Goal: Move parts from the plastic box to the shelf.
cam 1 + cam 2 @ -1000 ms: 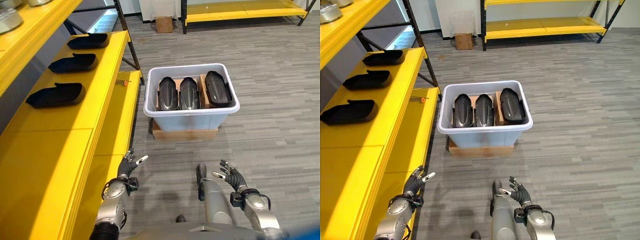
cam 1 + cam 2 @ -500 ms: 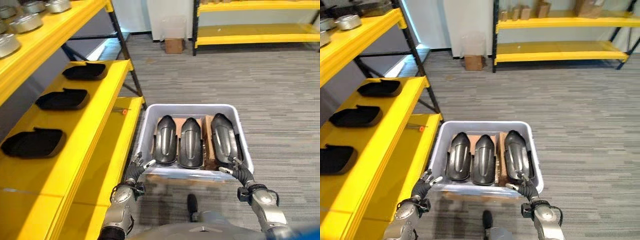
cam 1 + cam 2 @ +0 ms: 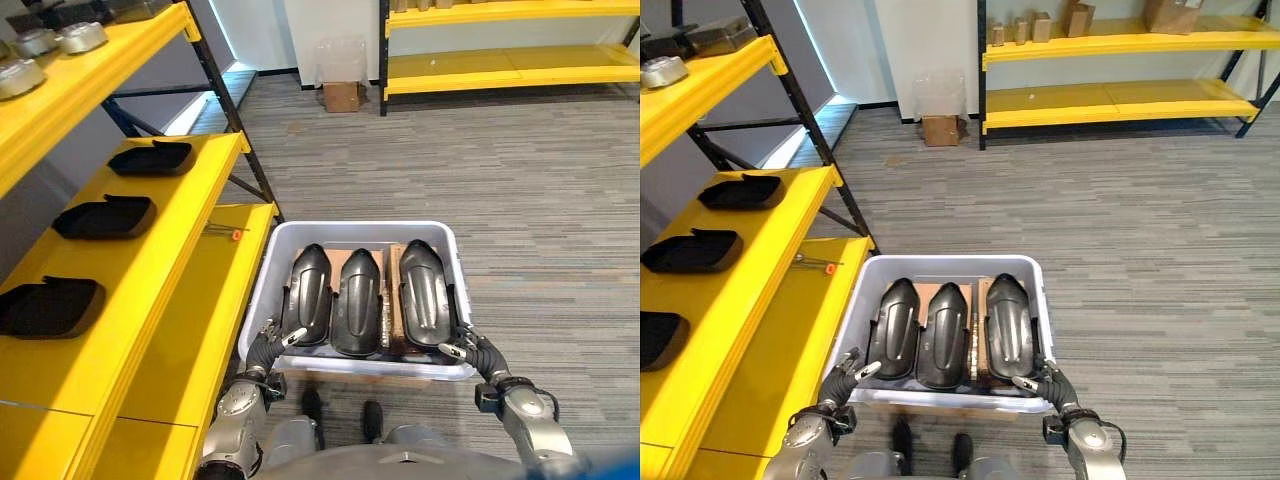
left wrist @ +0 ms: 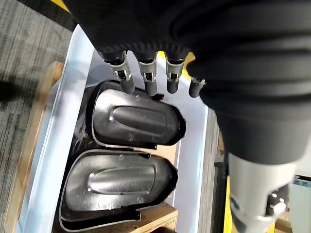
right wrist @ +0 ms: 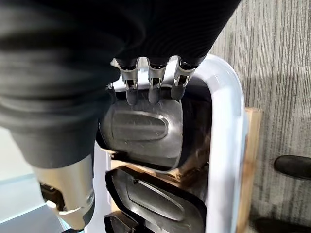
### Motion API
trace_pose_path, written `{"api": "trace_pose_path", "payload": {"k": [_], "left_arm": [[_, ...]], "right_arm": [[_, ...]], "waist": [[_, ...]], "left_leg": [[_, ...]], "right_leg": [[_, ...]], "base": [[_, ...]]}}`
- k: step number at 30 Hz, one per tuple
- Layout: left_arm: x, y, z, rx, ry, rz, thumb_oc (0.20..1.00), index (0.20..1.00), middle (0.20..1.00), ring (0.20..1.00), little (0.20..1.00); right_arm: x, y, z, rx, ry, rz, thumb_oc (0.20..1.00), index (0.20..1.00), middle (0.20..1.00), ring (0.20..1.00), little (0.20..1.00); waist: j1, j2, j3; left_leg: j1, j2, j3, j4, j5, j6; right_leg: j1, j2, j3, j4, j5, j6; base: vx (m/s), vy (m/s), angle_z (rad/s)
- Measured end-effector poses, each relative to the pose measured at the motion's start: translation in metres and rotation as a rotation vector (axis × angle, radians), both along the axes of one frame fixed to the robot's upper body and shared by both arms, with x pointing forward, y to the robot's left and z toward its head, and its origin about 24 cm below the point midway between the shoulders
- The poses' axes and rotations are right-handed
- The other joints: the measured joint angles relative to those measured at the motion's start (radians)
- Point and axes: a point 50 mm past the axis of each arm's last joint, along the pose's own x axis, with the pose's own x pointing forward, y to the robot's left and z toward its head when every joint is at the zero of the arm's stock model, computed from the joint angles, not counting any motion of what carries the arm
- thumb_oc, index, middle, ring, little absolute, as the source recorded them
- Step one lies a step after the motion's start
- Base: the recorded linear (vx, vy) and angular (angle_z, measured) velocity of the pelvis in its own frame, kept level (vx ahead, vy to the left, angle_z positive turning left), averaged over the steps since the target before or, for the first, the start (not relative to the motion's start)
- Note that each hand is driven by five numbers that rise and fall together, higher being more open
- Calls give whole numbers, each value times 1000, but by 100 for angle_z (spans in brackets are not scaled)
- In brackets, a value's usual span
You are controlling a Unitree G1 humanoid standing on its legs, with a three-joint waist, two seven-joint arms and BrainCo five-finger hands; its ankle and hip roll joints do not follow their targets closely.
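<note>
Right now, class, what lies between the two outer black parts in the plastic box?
A third black part lies between the left part and the right part in the plastic box, seen in both eye views.

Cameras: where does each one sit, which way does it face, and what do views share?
Left eye view: on the head, looking down at the plastic box, the yellow shelf on the left; left hand and right hand at the near rim.
Right eye view: same head, slightly offset, same scene.
Left wrist view: along the left hand's fingers, down onto the parts.
Right wrist view: along the right hand's fingers, onto a part by the box wall.
Shared: all four show box and parts.
</note>
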Motion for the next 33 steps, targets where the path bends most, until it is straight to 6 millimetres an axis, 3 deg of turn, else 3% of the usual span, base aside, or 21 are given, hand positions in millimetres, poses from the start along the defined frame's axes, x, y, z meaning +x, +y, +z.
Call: {"api": "trace_pose_path", "payload": {"k": [1,2,3,4,6,11,16,21,29,31,33], "left_arm": [[4,2,2,9,-10,-8,1000,1000,1000,1000,1000],[11,-7,9,-22,-60,6,1000,1000,1000,1000,1000],[17,-12,11,-34,-71,-7,1000,1000,1000,1000,1000],[18,-18,9,-45,-59,-24,1000,1000,1000,1000,1000],[13,-13,10,-32,-60,-16,1000,1000,1000,1000,1000],[5,0,7,0,-37,2,1000,1000,1000,1000,1000],[1,0,5,0,-26,4,1000,1000,1000,1000,1000],[3,-1,9,-3,-45,0,1000,1000,1000,1000,1000],[35,-7,39,15,-194,-39,1000,1000,1000,1000,1000],[54,-15,55,-8,-272,-54,1000,1000,1000,1000,1000],[58,-16,61,-6,-297,-52,1000,1000,1000,1000,1000]], "right_arm": [[-2,-2,-1,0,2,-20,1000,1000,1000,1000,1000],[7,-11,8,-24,-38,-26,1000,1000,1000,1000,1000],[2,-17,11,-40,-45,-34,1000,1000,1000,1000,1000],[-4,-26,7,-54,-10,-58,1000,1000,1000,1000,1000],[-6,-17,3,-39,11,-19,1000,1000,1000,1000,1000],[6,-5,6,-8,-21,6,1000,1000,1000,1000,1000],[3,2,3,17,-14,1,1000,1000,1000,1000,1000],[23,2,28,-13,-139,26,1000,1000,1000,1000,1000],[76,6,62,-73,-296,36,1000,1000,1000,1000,1000],[94,6,74,-91,-340,20,1000,1000,1000,1000,1000],[99,7,78,-99,-354,12,1000,1000,1000,1000,1000]], "waist": [[-4,-15,-4],[0,94,-7],[-40,127,-9],[-52,134,-10],[-33,126,-20],[-22,117,-35],[-8,111,-60],[-4,113,-64],[3,120,-37],[8,143,16],[14,157,48]], "left_leg": [[11,-35,3,133,-19,24],[85,12,-44,76,-70,53],[116,44,-46,26,-71,66],[154,45,-47,-47,-29,62],[208,30,8,-70,5,53],[216,18,54,-69,-25,38],[212,6,71,-70,-30,45],[190,9,82,-70,-26,48],[36,6,84,-52,1,60],[-15,5,84,-58,27,62],[-28,4,85,-59,32,61]], "right_leg": [[2,-1,5,-13,-12,38],[-165,-1,66,346,-134,-39],[-156,-20,105,348,-192,-34],[-136,-18,102,324,-191,-9],[-111,-22,128,300,-176,-6],[-84,-42,152,222,-143,41],[-100,-51,174,224,-136,52],[-125,-46,181,223,-129,54],[-266,-52,178,212,-85,50],[-306,-53,177,200,-49,57],[-329,-53,179,201,-47,59]], "base": [[161,264,-102],[131,226,-49],[131,206,-7],[62,102,26],[80,129,-38],[74,67,-15],[34,10,-12],[18,0,-5],[-82,-2,0],[-134,10,0],[-93,6,-3]]}}
